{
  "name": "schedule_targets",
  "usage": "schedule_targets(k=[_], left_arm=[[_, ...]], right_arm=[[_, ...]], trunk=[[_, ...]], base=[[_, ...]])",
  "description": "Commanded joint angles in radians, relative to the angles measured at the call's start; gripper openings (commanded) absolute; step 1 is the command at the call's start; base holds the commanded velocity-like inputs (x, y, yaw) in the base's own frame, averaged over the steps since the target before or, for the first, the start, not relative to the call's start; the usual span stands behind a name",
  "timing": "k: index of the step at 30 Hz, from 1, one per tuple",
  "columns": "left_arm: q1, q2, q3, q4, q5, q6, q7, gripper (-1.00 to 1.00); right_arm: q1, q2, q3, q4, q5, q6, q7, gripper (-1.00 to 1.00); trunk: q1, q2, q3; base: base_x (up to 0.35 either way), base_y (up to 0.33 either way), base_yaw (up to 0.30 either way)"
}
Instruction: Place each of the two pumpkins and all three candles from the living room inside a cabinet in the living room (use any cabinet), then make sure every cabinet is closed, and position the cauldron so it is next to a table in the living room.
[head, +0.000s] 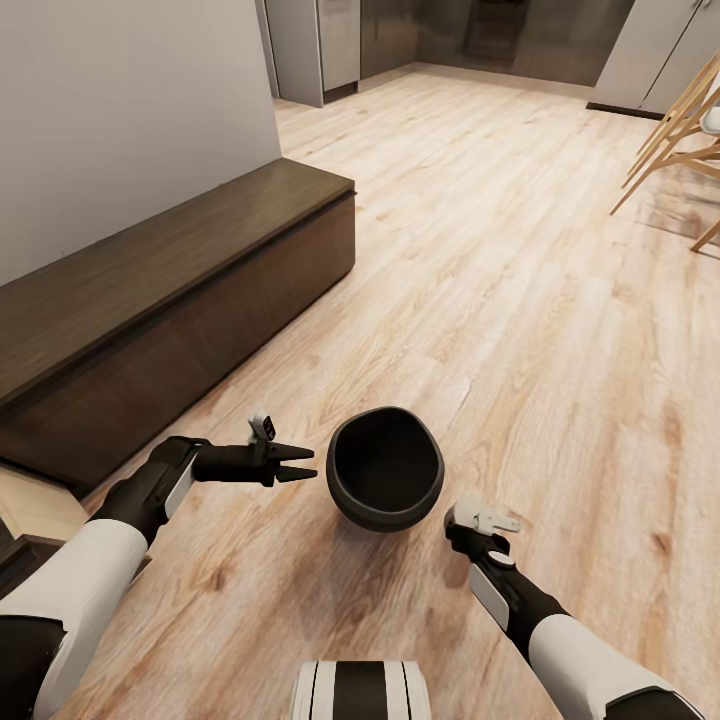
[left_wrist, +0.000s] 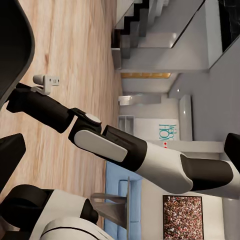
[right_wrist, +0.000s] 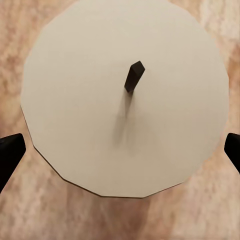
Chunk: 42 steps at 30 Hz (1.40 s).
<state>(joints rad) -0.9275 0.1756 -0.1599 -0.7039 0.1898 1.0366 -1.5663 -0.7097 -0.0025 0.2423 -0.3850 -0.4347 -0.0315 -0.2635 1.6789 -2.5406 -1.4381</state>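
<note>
The cauldron (head: 385, 480) sits on the wooden floor (head: 520, 300) between the two arms, tipped slightly, its mouth open and empty. The left hand (head: 297, 466) lies just beside its rim, fingers wide open and holding nothing. The right hand (head: 478, 520) points down at the floor near the pot; its wrist view shows a candle (right_wrist: 125, 100), pale top and dark wick, straight below, between widely parted fingertips (right_wrist: 10, 152) that do not yet touch it. The cabinet (head: 150, 300) stands along the wall, a drawer at its near end open. The step in hand looks like picking up this candle: lower, close on its sides, then carry it to the cabinet.
</note>
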Motion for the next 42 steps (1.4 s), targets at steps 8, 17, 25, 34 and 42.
schedule_targets(k=[8, 17, 25, 34, 42], left_arm=[[-0.001, 0.002, -0.004, 0.0, 0.002, 0.011, -0.005, 1.0], [-0.001, 0.002, -0.004, 0.0, 0.002, 0.011, -0.005, 1.0], [-0.001, 0.002, -0.004, 0.001, 0.002, 0.011, -0.005, 1.0], [-0.001, 0.002, -0.004, 0.001, 0.002, 0.011, -0.005, 1.0], [-0.001, 0.002, -0.004, 0.001, 0.002, 0.011, -0.005, 1.0]], right_arm=[[-0.001, -0.001, 0.008, 0.0, -0.01, -0.005, -0.006, 1.0], [-0.001, -0.001, -0.031, 0.0, -0.009, -0.005, -0.006, 1.0], [-0.001, 0.0, -0.04, -0.001, -0.009, -0.005, -0.006, 1.0], [-0.001, 0.001, -0.038, -0.003, -0.009, -0.006, -0.005, 1.0], [-0.005, 0.001, -0.038, -0.005, -0.008, -0.006, -0.005, 1.0]], trunk=[[0.0, 0.0, -0.001], [0.0, 0.0, -0.001], [0.0, 0.0, -0.001], [0.0, 0.0, -0.001], [0.0, 0.0, -0.001]], base=[[0.0, 0.0, 0.0], [0.0, 0.0, 0.0], [0.0, 0.0, 0.0], [0.0, 0.0, 0.0], [0.0, 0.0, 0.0]])
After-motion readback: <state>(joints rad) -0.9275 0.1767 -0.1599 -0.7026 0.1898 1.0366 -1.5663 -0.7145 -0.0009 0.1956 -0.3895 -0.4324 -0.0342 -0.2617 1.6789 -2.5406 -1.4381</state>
